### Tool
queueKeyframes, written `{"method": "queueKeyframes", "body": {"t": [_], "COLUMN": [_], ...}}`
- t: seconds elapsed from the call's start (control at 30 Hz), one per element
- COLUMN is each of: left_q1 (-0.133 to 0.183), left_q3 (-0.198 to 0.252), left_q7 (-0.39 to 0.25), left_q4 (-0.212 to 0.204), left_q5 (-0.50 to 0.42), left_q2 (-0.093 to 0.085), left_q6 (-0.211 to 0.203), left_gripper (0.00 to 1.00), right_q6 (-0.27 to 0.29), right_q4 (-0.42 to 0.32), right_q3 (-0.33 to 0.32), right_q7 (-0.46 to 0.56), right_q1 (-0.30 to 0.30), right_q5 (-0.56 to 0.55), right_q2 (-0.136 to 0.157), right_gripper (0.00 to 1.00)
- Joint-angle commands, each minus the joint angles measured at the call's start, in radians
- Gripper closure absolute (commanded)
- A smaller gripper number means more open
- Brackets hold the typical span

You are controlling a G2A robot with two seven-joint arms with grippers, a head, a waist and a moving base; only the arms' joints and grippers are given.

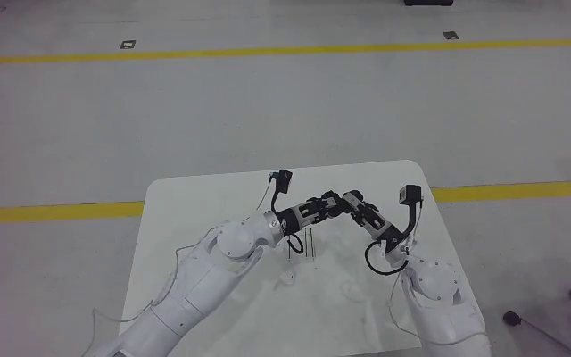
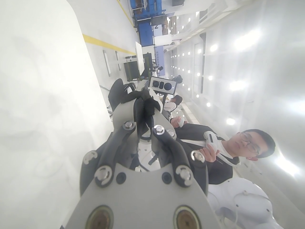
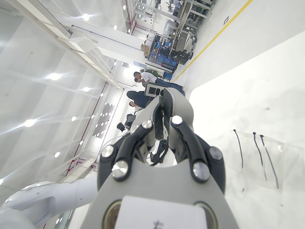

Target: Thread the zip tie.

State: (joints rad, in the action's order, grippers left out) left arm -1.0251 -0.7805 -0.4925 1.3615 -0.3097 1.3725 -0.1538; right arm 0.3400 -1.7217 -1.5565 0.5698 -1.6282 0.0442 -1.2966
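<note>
Both grippers meet tip to tip in the air above the middle of the white table (image 1: 196,214). My left gripper (image 1: 328,205) comes from the near left; in its wrist view the left gripper (image 2: 145,103) has its dark pads pressed together, shut. Facing it, my right gripper (image 1: 351,198) comes from the near right, and the right gripper (image 3: 165,101) is shut too. I cannot make out a zip tie between either pair of fingers. Three spare black zip ties (image 3: 258,153) lie side by side on a clear sheet (image 3: 281,148), which sits on the table below the grippers.
The spare ties (image 1: 308,243) lie just under the left forearm. A small white scrap (image 1: 287,278) rests nearer the front edge. The table's rounded far corners border grey floor with yellow lines (image 1: 268,51).
</note>
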Motion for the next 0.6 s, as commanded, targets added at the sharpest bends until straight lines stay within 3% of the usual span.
{"method": "queueKeyframes", "body": {"t": [0.0,0.13,0.17,0.2,0.23,0.57], "left_q1": [0.000,-0.001,-0.001,-0.001,-0.001,-0.007], "left_q3": [0.000,-0.001,-0.002,-0.002,-0.002,-0.015], "left_q7": [-0.001,-0.003,-0.004,-0.004,-0.004,0.004], "left_q4": [-0.001,-0.003,-0.003,-0.004,-0.004,-0.005], "left_q5": [-0.002,-0.005,-0.005,-0.005,-0.005,0.002], "left_q2": [0.000,0.001,0.001,0.001,0.001,-0.001], "left_q6": [-0.001,-0.004,-0.004,-0.004,-0.005,-0.008], "left_gripper": [1.00,1.00,1.00,1.00,1.00,1.00], "right_q6": [0.000,0.000,0.000,0.000,0.000,0.000], "right_q4": [0.000,0.000,-0.001,-0.001,-0.001,-0.007], "right_q3": [0.001,0.001,0.001,0.001,0.001,-0.014], "right_q7": [0.000,0.001,0.000,-0.002,-0.003,-0.023], "right_q1": [0.001,0.002,0.002,0.002,0.001,-0.002], "right_q5": [0.000,-0.001,-0.001,-0.001,-0.001,0.002], "right_q2": [0.000,0.001,0.001,0.001,0.001,0.003], "right_gripper": [1.00,1.00,0.65,0.38,0.02,0.00]}}
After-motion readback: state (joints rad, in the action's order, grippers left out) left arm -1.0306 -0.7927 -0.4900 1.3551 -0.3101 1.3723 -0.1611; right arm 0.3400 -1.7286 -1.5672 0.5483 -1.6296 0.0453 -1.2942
